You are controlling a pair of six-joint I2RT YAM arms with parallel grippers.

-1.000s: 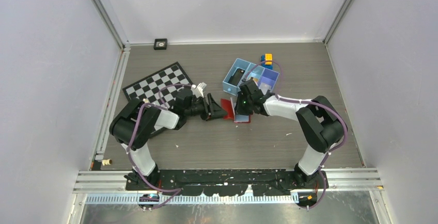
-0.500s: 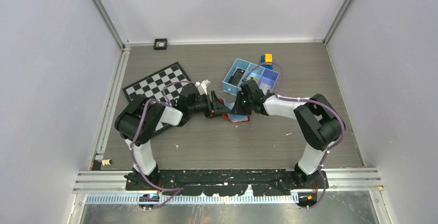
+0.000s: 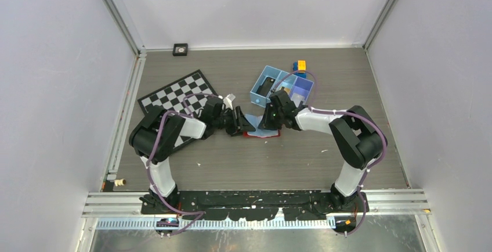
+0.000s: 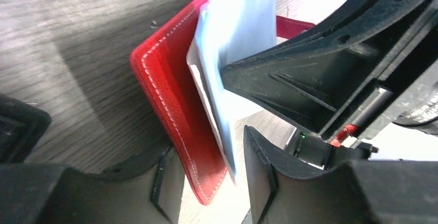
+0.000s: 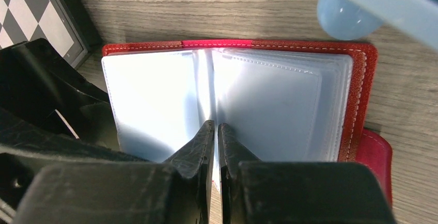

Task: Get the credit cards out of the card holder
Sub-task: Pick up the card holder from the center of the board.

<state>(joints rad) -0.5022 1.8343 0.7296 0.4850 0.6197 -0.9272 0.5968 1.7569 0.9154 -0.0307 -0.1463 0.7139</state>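
Right claw (image 5: 217,127) is pinched shut on a limp, slick sleeve (image 5: 274,110) of the holder (image 5: 359,95). Left claw (image 4: 206,142), half open, straddles its cover. The cards are likely stiff and thin, so take one by an exposed edge.

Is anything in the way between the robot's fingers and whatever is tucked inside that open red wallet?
Yes: the wallet's cloudy plastic sleeves. No bare card shows, so anything inside lies behind them. The right fingers are pinched on one sleeve at the middle fold; the left fingers straddle one cover of the wallet.
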